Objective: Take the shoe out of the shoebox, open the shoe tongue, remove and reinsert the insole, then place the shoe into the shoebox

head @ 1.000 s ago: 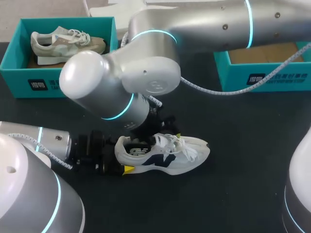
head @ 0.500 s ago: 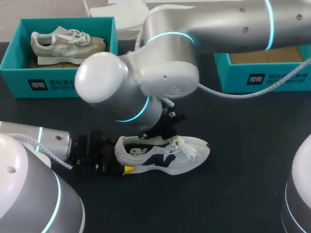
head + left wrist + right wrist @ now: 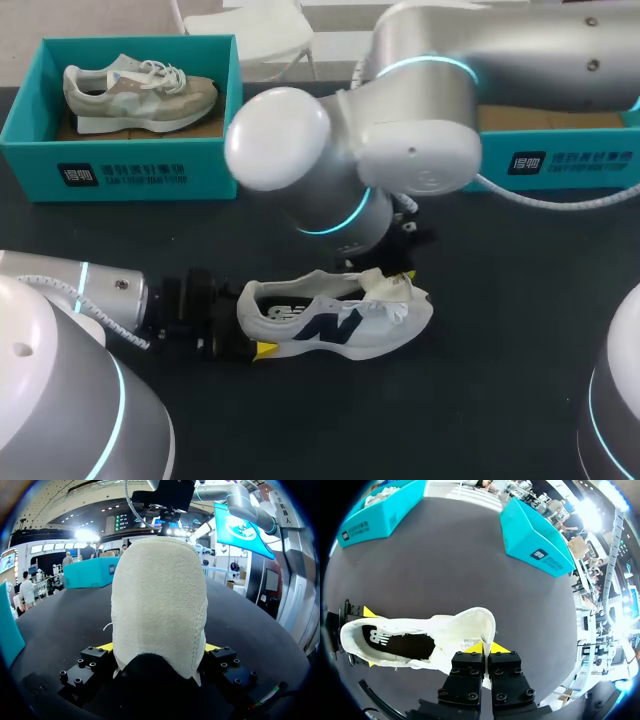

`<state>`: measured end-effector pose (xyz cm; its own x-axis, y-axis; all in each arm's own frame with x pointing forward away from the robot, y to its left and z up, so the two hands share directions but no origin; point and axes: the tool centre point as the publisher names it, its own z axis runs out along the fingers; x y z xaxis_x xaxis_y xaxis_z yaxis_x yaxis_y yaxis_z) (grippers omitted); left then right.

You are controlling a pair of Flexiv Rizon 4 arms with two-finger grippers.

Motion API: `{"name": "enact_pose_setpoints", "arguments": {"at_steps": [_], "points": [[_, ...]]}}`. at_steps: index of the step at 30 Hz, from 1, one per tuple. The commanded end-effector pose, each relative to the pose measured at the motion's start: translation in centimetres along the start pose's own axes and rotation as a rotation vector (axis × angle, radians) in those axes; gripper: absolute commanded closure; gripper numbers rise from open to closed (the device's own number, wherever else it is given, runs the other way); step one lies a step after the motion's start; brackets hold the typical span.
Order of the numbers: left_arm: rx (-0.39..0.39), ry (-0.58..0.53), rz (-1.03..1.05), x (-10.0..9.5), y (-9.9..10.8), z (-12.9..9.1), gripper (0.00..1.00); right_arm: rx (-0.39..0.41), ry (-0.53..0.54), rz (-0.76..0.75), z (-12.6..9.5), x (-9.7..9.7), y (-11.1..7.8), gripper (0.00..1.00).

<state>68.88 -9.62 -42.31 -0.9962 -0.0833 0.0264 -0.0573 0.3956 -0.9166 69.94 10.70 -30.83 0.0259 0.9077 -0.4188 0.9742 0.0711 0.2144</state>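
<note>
A white shoe [image 3: 335, 318] with a navy logo lies on its sole on the black table [image 3: 520, 330], toe to the right. My left gripper [image 3: 255, 327] holds its heel [image 3: 159, 605], a yellow-tipped finger pressed against each side. My right gripper [image 3: 485, 649] comes down from above the laces and is shut on the shoe tongue [image 3: 470, 625], which is lifted and bent toward the toe. The shoe's opening [image 3: 405, 645] shows dark inside. In the head view the right gripper [image 3: 402, 275] is mostly hidden under its own arm.
A teal shoebox [image 3: 560, 160] stands at the back right, partly hidden by my right arm. Another teal box [image 3: 110, 170] at the back left holds a beige shoe [image 3: 140, 88]. Bare table lies in front of the white shoe.
My right arm has swung to the right. Its gripper closed on the tongue and drew it up and toward the toe. The left gripper and the shoe's heel stayed put.
</note>
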Motion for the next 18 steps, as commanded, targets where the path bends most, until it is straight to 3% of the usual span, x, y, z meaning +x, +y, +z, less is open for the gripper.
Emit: {"name": "enact_pose_setpoints", "arguments": {"at_steps": [1, 11, 12, 14, 18], "points": [[-0.004, -0.004, 0.000, 0.5, 0.4, 0.3, 1.00, 0.009, 0.073, 0.514, 2.1, -0.6, -0.5, 1.00], [-0.004, -0.004, 0.000, 0.5, 0.4, 0.3, 1.00, 0.020, 0.114, 0.522, 7.3, 0.8, -1.7, 1.00], [-0.004, -0.004, 0.000, 0.5, 0.4, 0.3, 1.00, 0.019, 0.116, 0.521, 7.7, 1.0, -1.7, 0.97], [-0.004, -0.004, 0.000, 0.5, 0.4, 0.3, 1.00, 0.027, 0.121, 0.509, 8.3, 1.5, -1.7, 0.76], [-0.004, -0.004, 0.000, 0.5, 0.4, 0.3, 1.00, 0.043, 0.120, 0.493, 9.1, 2.1, -1.9, 0.62]]}}
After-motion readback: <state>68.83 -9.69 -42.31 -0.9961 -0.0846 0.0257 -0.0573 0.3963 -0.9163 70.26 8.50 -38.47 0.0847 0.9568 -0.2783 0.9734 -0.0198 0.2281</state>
